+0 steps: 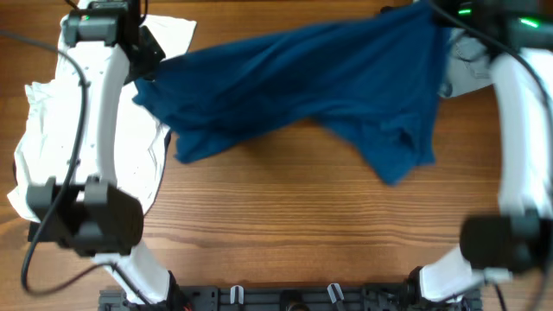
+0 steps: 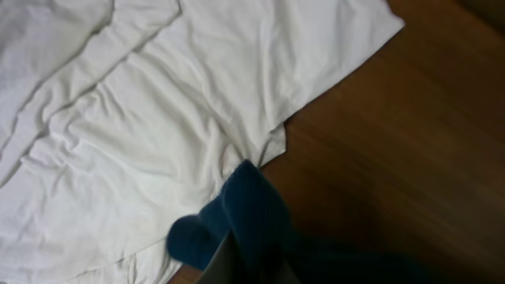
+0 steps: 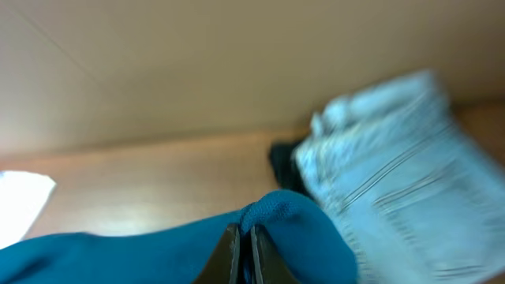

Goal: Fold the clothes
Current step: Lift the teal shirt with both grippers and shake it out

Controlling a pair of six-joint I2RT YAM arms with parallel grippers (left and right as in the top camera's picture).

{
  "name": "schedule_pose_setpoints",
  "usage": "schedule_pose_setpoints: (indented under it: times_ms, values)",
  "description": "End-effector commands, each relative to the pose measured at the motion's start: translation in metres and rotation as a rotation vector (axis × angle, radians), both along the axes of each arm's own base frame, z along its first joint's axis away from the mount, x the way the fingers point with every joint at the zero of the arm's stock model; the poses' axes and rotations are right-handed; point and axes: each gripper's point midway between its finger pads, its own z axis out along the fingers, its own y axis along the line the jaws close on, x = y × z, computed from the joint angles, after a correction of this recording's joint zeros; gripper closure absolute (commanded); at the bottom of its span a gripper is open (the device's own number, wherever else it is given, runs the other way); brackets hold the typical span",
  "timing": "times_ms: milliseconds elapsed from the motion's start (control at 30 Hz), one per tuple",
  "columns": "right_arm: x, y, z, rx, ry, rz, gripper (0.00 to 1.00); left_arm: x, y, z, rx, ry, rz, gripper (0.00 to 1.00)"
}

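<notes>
Newbie: overhead view first, what step is this? I see the blue T-shirt (image 1: 328, 78) strung out across the far side of the worktop (image 1: 285, 216), and the white shirt (image 1: 43, 104) lying spread at the left edge.

Regular: looks like the spreading-out step to me, no fold made yet. The left tool (image 1: 145, 73) has one end and the right tool (image 1: 439, 17) the other. The cloth sags between them, with a low flap hanging toward the worktop. Can't say from above if it touches.

Newbie: left wrist cam?

Regular: fingers (image 2: 225, 268) are pressed together at the bottom edge with a bunch of blue T-shirt pinched in them. It hangs over the corner of the white shirt, right where that meets bare worktop.

Newbie: and the right wrist?

Regular: blurry, but the fingers (image 3: 230, 260) are closed tight on a blue fold. Some pale striped thing (image 3: 394, 158) sits beside it, too smeared to name.

Newbie: so what's next?

Regular: my guess is that both tools pull apart to take out the sag, then lower the T-shirt flat on open worktop, clear of the white one. That needs even height on both sides or it lands twisted. And a pinch on such small bunches could slip.
</notes>
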Motion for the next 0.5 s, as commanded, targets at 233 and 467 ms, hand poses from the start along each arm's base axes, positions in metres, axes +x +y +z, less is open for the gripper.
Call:
schedule_pose_setpoints:
  times_ms: [233,467]
  values:
    - [-0.127,-0.018,0.123,-0.046,-0.219,-0.095,0.96,-0.08,0.003,0.197,0.051,-0.527,-0.032,0.96]
    - [-0.267,-0.059,0.222,-0.107,-0.543,-0.358,0.96,-0.191,0.002,0.329,0.081,-1.004,-0.042,0.96]
